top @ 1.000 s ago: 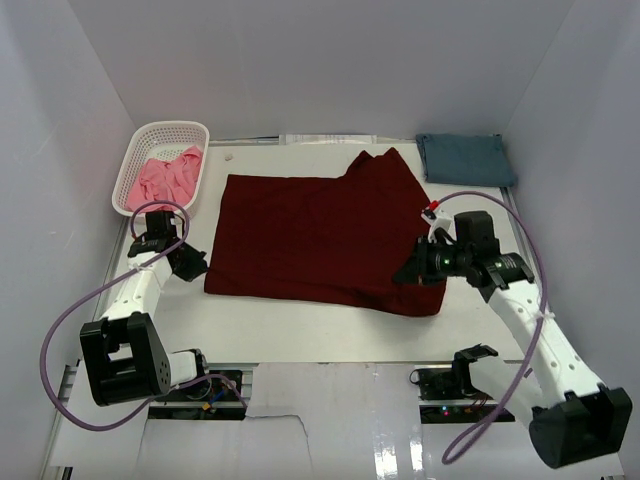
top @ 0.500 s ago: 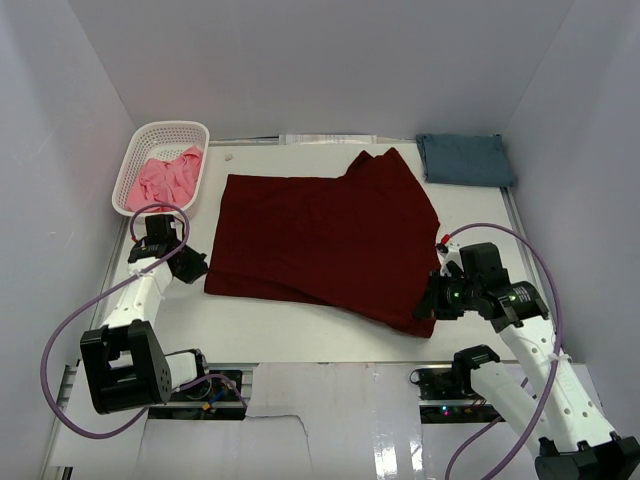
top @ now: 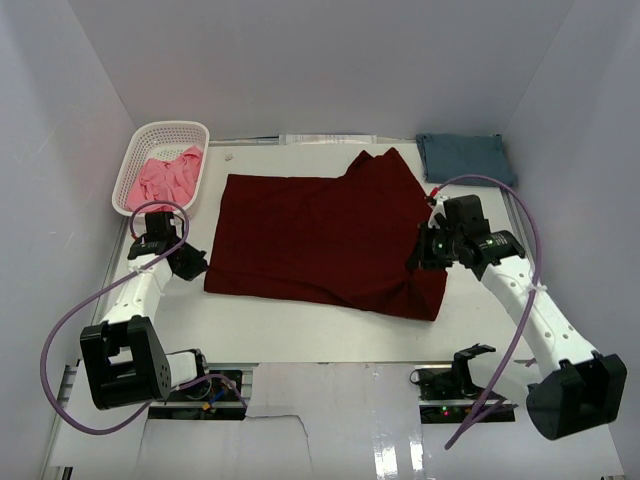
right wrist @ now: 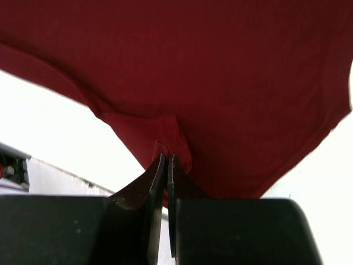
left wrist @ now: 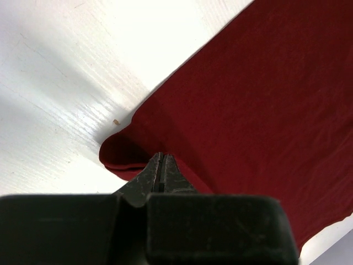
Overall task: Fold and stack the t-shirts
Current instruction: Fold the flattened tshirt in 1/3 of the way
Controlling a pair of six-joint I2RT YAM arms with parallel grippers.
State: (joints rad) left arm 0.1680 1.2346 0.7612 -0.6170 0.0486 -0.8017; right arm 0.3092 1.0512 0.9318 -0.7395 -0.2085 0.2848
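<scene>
Holding the maroon shirt (top: 320, 235) at its left edge and a bit in from its right edge. It lies spread across the middle of the table (top: 300, 338).

Left gripper (top: 199, 267): fingers pressed together, tips on the shirt's left edge close to the near-left corner. Left wrist view shows the hem rolled into a small rounded fold right at the tips, so it looks pinched.

Right gripper (top: 416, 261): fingers clamped on a bunched tuck of the shirt in from its right edge, a bit back from the near-right corner. Right wrist view shows cloth gathered into the tips, with creases running out from there.

Maroon shirt is mostly flat. One sleeve sticks out at the far right, and a second layer shows along the near edge.

Pink shirt (top: 165, 180) sits crumpled in the white basket (top: 172, 130) at the far-left corner, beyond the left gripper.

Blue shirt (top: 465, 158) is folded flat at the far-right corner, just beside the maroon sleeve. Can't tell if the two touch.

Both arms are low over the table, wrists angled in toward the shirt.
</scene>
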